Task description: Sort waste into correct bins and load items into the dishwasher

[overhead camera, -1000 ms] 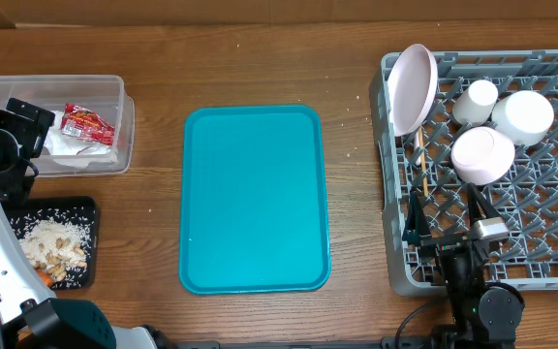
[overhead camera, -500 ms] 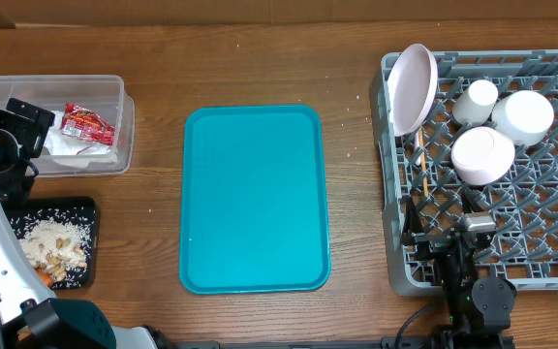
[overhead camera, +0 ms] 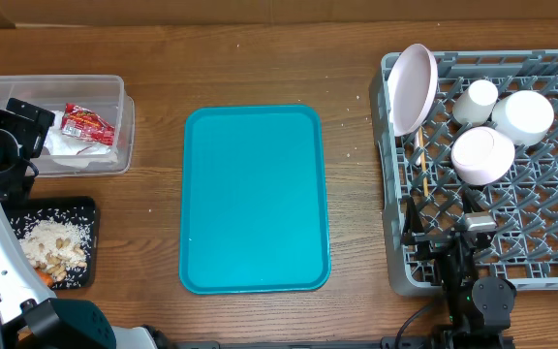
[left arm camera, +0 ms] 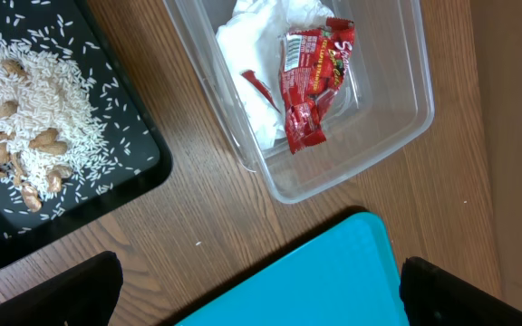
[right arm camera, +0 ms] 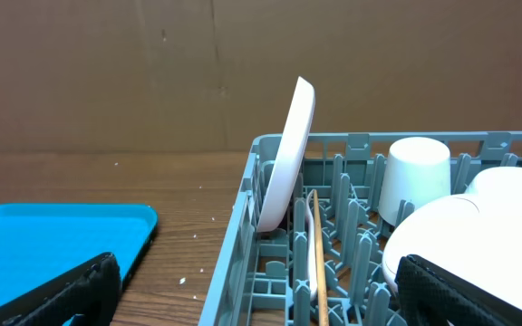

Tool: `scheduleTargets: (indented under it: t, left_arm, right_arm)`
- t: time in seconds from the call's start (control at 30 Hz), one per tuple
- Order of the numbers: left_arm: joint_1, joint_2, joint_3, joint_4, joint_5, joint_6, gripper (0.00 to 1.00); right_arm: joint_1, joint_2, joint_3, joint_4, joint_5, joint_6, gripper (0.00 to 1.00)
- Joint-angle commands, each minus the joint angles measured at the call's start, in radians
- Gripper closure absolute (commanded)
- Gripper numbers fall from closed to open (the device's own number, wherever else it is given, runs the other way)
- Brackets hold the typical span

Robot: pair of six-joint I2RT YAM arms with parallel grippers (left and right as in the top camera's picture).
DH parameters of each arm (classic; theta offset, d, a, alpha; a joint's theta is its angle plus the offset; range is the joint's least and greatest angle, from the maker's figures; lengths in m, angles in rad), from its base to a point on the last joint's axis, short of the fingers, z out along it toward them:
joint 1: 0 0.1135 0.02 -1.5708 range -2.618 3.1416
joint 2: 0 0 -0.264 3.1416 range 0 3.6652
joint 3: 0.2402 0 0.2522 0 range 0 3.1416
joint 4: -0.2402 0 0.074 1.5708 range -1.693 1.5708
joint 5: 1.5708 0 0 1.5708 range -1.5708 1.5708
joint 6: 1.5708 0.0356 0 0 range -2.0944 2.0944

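Both my end effectors are spread wide and empty. The right end effector (right arm camera: 256,292) sits low over the dish rack (overhead camera: 550,242), and the left end effector (left arm camera: 256,294) hangs near the clear tub (overhead camera: 124,126).

The plate (overhead camera: 413,87), chopstick (overhead camera: 421,160), cup (overhead camera: 477,97) and bowls (overhead camera: 482,155) are racked. The wrapper (overhead camera: 87,124) lies in the tub, and the rice (overhead camera: 51,242) in the black tray (overhead camera: 91,206).

If I pull out carelessly, I could snag a peg and topple the upright plate.

Table (overhead camera: 260,58): tub (overhead camera: 116,157), black tray (overhead camera: 92,242), teal tray (overhead camera: 255,199) (centre), rack (overhead camera: 550,233).

Glossy red wrapper (left arm camera: 311,81); clear plastic tub (left arm camera: 397,118); wood-grain table (overhead camera: 260,58).
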Motion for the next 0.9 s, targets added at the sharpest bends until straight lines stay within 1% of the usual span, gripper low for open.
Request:
scheduleTargets:
  t: [0.0,0.23,0.3,0.33,0.5,0.6,0.73,0.87]
  left_arm:
    - [-0.007,-0.004,0.009,0.001,0.0,0.023,0.0]
    - [-0.007,-0.004,0.009,0.001,-0.001,0.025,0.0]
    - [-0.007,-0.004,0.009,-0.008,-0.034,0.053,0.0]
    - [-0.007,-0.004,0.009,-0.024,-0.042,0.073,0.0]
    - [-0.007,-0.004,0.009,-0.11,-0.067,0.072,0.0]
    - [-0.023,-0.005,-0.008,-0.111,-0.075,0.141,0.0]
    - [-0.083,-0.049,-0.102,0.016,-0.084,0.298,0.0]
    - [-0.18,-0.15,-0.294,0.227,-0.087,0.437,0.0]
  right_arm:
    - [-0.008,-0.009,-0.01,0.005,0.013,-0.004,0.0]
    - [-0.008,-0.009,-0.01,0.005,0.013,-0.004,0.0]
    - [-0.008,-0.009,-0.01,0.005,0.013,-0.004,0.0]
    - [-0.008,-0.009,-0.01,0.005,0.013,-0.004,0.0]
    - [-0.008,-0.009,-0.01,0.005,0.013,-0.004,0.0]
    - [-0.008,-0.009,-0.01,0.005,0.013,-0.004,0.0]
    - [-0.008,-0.009,-0.01,0.005,0.013,-0.004,0.0]
    - [-0.008,-0.009,-0.01,0.005,0.013,-0.004,0.0]
